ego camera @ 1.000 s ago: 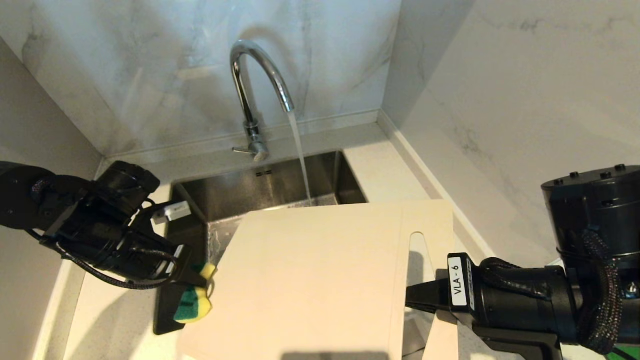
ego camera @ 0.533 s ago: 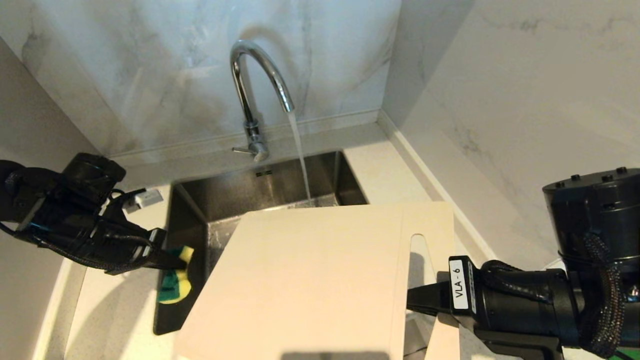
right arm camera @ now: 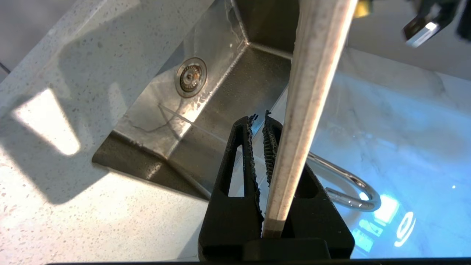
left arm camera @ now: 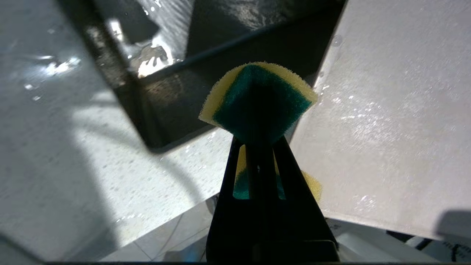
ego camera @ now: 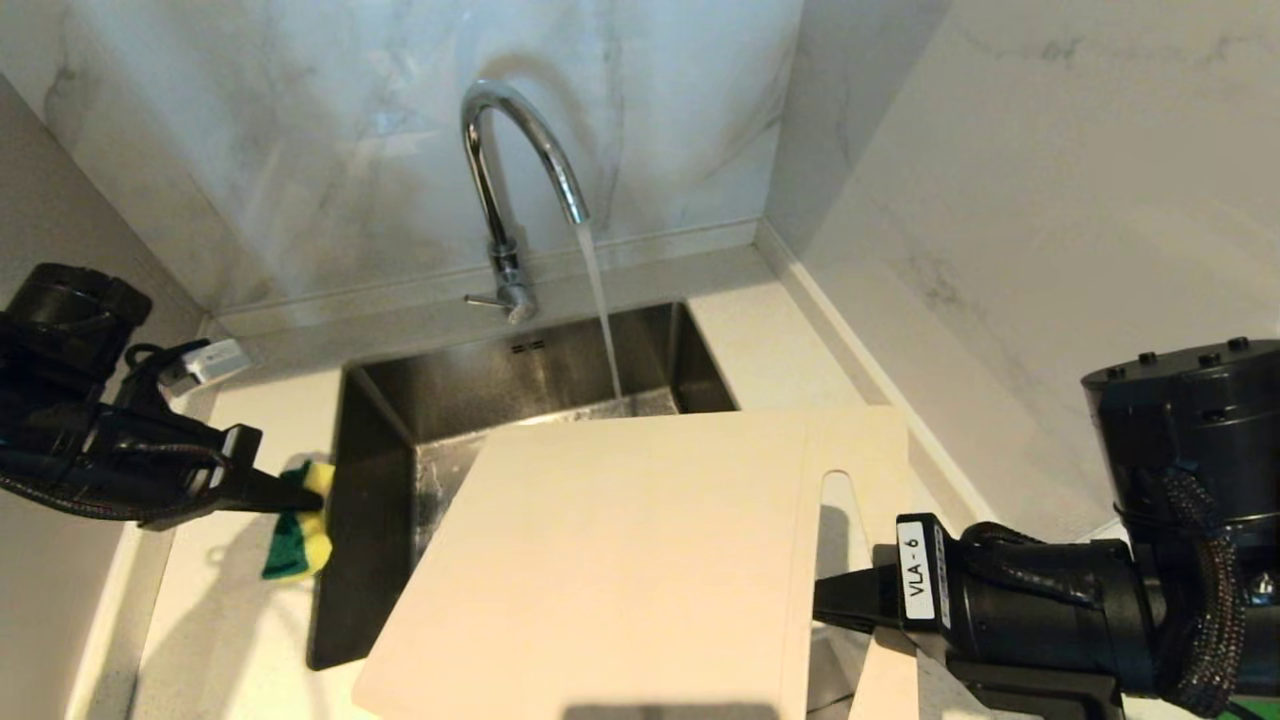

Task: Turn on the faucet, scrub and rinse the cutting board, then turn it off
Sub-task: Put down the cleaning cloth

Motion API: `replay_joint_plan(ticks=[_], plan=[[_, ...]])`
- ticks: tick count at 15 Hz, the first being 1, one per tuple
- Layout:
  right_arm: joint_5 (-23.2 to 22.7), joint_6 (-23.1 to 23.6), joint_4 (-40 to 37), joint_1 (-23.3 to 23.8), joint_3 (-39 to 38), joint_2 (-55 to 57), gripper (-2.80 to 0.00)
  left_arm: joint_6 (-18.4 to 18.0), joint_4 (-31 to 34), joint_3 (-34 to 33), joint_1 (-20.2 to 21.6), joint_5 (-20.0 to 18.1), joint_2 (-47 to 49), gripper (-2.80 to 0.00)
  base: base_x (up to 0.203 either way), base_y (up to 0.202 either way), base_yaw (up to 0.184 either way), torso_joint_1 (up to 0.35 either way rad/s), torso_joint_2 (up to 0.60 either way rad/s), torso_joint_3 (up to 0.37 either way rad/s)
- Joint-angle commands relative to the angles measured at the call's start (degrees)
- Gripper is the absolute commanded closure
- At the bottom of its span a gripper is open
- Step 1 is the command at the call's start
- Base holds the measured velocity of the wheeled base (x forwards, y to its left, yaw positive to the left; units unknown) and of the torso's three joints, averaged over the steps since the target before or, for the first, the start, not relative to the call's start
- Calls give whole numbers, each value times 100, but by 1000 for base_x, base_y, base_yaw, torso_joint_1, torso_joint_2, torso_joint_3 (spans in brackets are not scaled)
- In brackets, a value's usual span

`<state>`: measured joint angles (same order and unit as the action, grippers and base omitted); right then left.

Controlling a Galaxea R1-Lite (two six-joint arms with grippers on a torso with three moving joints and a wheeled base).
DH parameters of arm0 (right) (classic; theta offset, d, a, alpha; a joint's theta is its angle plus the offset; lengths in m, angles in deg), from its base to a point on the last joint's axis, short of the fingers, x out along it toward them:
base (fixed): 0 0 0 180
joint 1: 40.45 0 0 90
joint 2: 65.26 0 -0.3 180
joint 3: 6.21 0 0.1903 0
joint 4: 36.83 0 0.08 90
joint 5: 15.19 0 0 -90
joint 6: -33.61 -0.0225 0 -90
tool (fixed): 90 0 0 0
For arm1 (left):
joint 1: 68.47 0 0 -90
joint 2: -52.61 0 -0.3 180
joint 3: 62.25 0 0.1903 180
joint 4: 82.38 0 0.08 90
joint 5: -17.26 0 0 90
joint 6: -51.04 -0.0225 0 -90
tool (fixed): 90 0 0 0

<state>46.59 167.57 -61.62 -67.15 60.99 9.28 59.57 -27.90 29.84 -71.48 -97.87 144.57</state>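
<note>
The chrome faucet (ego camera: 505,170) is running, and its stream (ego camera: 600,310) falls into the sink just behind the cutting board (ego camera: 620,560). That cream board is held tilted over the sink. My right gripper (ego camera: 840,600) is shut on its slotted end, and the board's edge (right arm camera: 312,92) runs up between the right gripper's (right arm camera: 259,121) fingers. My left gripper (ego camera: 290,497) is shut on a yellow-green sponge (ego camera: 300,520) at the sink's left rim, apart from the board. In the left wrist view the sponge (left arm camera: 257,99) is pinched at the left gripper's (left arm camera: 259,140) tips beside the wet board (left arm camera: 386,110).
The steel sink (ego camera: 380,400) is set in a speckled pale counter (ego camera: 230,640), and its drain (right arm camera: 190,76) shows in the right wrist view. Marble walls close in behind and on the right. A wall also stands close beside my left arm.
My left gripper has carried the sponge leftward, off the board's left edge to the sink's left rim. The board, the right arm and the running water are unchanged.
</note>
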Motion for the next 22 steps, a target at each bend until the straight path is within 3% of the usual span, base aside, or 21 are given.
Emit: replay_joint_plan(ticks=[1,5,9,11,15,18,22], plan=[[-17,77,11,-2,18,50,0,-359,76,-222,184,-1,-374,0,0,0,0,0,0,0],[-17,51,28,-2,21,105,0,-522,79,-363,195,350,-748,0,0,0,0,0,0,0],[-22,2,28,13,79,88,0,-689,-118,-820,202,1169,-1175,0,0,0,0,0,0,0],[-26,-55,21,7,202,79,0,-995,-300,-1162,325,1631,-1179,0,0,0,0,0,0,0],[-26,-90,28,7,220,88,0,-1590,-702,-2010,1040,1686,-1153,0,0,0,0,0,0,0],[-34,-90,20,7,241,88,0,-1978,-1244,-2503,1119,1691,-691,0,0,0,0,0,0,0],[-34,-93,28,10,249,88,0,-2026,-1634,-2860,1109,1674,-375,0,0,0,0,0,0,0]])
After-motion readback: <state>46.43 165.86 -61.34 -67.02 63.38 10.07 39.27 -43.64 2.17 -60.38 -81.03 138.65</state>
